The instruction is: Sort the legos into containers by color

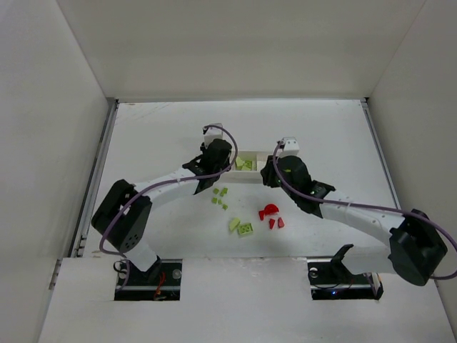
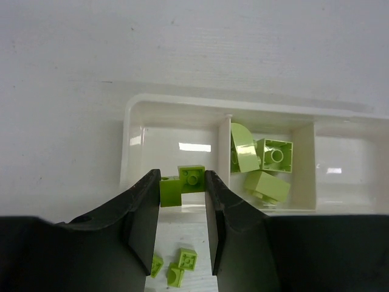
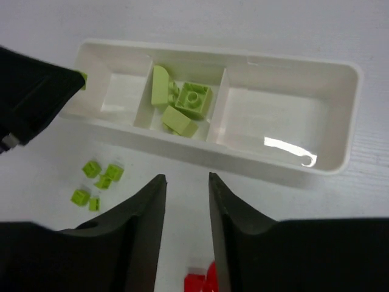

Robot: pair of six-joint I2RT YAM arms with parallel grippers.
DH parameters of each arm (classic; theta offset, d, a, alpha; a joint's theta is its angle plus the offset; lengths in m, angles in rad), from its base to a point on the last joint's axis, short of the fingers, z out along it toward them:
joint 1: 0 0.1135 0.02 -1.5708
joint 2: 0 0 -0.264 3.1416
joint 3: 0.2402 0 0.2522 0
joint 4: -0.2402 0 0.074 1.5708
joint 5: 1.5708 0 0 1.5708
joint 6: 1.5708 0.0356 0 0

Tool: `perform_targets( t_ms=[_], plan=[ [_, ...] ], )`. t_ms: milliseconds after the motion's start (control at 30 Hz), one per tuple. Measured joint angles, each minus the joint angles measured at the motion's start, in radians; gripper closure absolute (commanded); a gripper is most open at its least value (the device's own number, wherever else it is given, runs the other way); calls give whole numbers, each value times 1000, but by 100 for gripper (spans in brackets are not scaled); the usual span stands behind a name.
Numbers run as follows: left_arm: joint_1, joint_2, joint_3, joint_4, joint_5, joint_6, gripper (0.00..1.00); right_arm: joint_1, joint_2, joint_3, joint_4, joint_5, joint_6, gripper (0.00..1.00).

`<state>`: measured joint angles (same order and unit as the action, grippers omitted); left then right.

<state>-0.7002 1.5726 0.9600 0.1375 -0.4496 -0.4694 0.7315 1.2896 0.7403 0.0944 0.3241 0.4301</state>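
Lime-green brick (image 2: 192, 177), stud on top, is clamped between the fingers of the left pincer (image 2: 182, 182). It hangs over the near wall of the white tray (image 2: 176, 103), at the left-end compartment (image 2: 176, 137). Only the left wrist view shows this grip. In the top view the arm covers it, and the right wrist view gives just a green sliver beside the dark pincer body.

Middle compartment (image 2: 267, 125): three green bricks (image 2: 275, 157), touching each other. One is curved, one is square with a stud, one is a plain block. The left-end compartment and the right-end compartment (image 3: 273, 109) show bare white floor.

Small green pieces (image 3: 100, 182): five counted in the right wrist view, clustered on the bench (image 1: 321, 128) just in front of the tray. The left wrist view catches only three of them. The top view adds two bigger green pieces (image 1: 240, 227) nearer the arm bases, side by side, one rounded and one flat with studs.

Red pieces (image 1: 269, 211): four in the top view, one arch-shaped and three small pieces, just right of the bigger green pair. The right wrist view shows only a red bit at its bottom edge.

Right pincer (image 3: 186, 177): jaws apart, nothing between them, bench and red pieces showing below, on the near side of the tray.
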Motion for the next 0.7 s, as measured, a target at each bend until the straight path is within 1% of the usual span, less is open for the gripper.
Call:
perform_targets(
  t_ms=[67,100,133,167,200,267,400,600,667,700],
  plan=[
    [2,42,17,0,0,9,71,17,-39,-28,-31,24,24,64],
    [2,60,24,0,0,13,70,27,-55,-40,-47,39,39,63],
    [2,74,29,0,-2,16,68,42,-69,-52,-62,53,51,59],
    [2,86,32,0,-3,18,66,60,-80,-64,-80,68,69,50],
    [2,95,34,0,-4,20,64,84,-89,-76,-101,85,91,43],
    [2,108,37,1,-5,24,60,135,-92,-95,-145,116,128,36],
    [2,118,38,6,-8,27,50,216,-91,-131,-235,169,209,31],
    [1,111,34,22,-8,32,47,231,-90,-155,-325,216,316,25],
    [-1,79,14,28,-9,32,47,231,-85,-155,-334,220,339,26],
    [-5,50,-4,30,-10,32,47,231,-77,-155,-334,221,349,28]
  ],
)
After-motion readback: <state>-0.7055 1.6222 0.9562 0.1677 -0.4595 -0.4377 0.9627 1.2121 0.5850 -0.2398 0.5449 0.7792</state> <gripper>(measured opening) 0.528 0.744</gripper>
